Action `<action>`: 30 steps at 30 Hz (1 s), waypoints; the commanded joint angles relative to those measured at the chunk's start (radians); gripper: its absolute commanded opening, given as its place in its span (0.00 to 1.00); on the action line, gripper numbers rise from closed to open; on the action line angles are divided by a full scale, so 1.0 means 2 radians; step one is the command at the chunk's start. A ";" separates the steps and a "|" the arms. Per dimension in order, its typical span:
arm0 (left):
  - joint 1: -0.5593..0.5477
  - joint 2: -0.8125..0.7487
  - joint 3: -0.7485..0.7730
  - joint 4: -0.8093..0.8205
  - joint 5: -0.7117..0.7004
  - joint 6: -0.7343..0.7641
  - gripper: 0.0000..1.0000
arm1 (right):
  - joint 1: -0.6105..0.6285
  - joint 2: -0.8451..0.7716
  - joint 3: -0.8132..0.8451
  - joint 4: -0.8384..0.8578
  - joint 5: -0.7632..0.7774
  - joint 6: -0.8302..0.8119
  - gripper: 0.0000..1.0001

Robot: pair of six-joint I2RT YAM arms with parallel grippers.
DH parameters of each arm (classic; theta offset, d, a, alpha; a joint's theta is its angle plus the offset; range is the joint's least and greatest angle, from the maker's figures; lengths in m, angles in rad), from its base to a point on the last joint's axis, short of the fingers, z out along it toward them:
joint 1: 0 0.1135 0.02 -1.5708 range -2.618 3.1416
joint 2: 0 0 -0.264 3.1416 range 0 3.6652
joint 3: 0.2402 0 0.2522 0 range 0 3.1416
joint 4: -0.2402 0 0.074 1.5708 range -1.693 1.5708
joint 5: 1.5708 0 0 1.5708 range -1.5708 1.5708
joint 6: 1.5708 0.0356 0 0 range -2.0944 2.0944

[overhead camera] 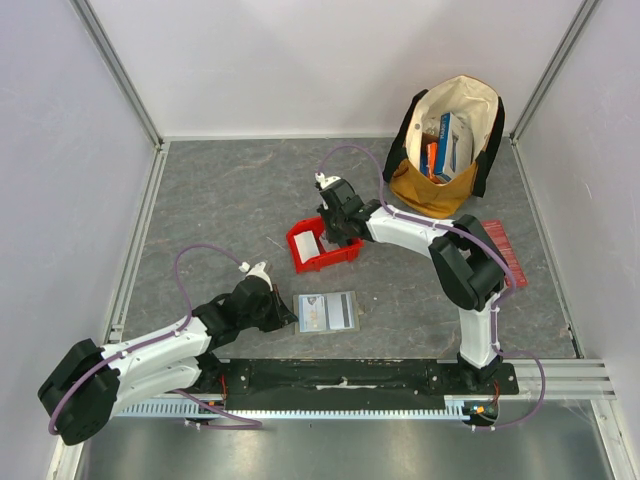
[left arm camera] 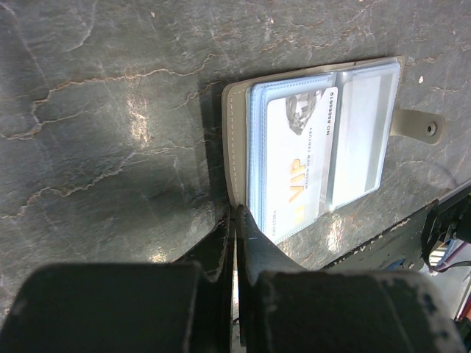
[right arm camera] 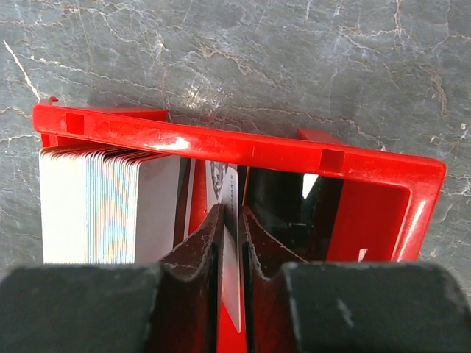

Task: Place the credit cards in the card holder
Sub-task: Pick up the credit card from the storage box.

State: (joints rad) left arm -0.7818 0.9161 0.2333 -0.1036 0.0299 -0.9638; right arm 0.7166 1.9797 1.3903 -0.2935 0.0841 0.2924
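Note:
The grey card holder (overhead camera: 328, 312) lies open on the table; in the left wrist view (left arm camera: 316, 140) its clear sleeves hold a white VIP card (left arm camera: 298, 169). My left gripper (overhead camera: 288, 316) is shut at the holder's near left corner (left arm camera: 237, 209), pinching its grey edge. My right gripper (overhead camera: 328, 236) reaches down into the red bin (overhead camera: 300, 250). In the right wrist view it (right arm camera: 232, 209) is shut on one white printed credit card (right arm camera: 221, 176) standing on edge. A stack of several more cards (right arm camera: 110, 206) stands at the bin's left end (right arm camera: 243, 140).
A tan and black tote bag (overhead camera: 450, 140) with upright colourful boxes stands at the back right. A long red ribbed box (overhead camera: 505, 250) lies by the right arm. White walls with metal rails enclose the table.

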 commanded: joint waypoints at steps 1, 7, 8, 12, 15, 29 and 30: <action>0.002 -0.005 0.001 0.006 -0.001 0.002 0.02 | 0.001 -0.017 0.014 -0.004 0.006 -0.010 0.17; 0.003 -0.009 0.000 0.004 -0.001 0.001 0.02 | 0.001 -0.032 0.015 -0.004 0.014 -0.008 0.14; 0.002 -0.009 0.000 0.004 -0.001 0.001 0.02 | 0.002 -0.033 0.014 -0.003 0.012 -0.007 0.15; 0.002 -0.010 0.000 0.003 0.000 0.003 0.02 | 0.008 -0.028 0.001 0.002 0.011 -0.004 0.18; 0.002 -0.012 -0.001 0.002 0.000 0.002 0.02 | 0.010 -0.026 -0.009 0.002 0.006 0.000 0.19; 0.003 -0.020 -0.002 -0.001 -0.002 0.000 0.02 | 0.011 -0.052 0.001 0.003 0.024 -0.013 0.00; 0.003 -0.020 -0.002 -0.002 -0.002 0.001 0.02 | 0.011 -0.059 0.004 0.005 0.032 -0.015 0.00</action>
State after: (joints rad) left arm -0.7807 0.8909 0.2321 -0.1101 0.0319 -0.9638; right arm 0.7361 1.9503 1.3670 -0.3016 0.0933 0.2905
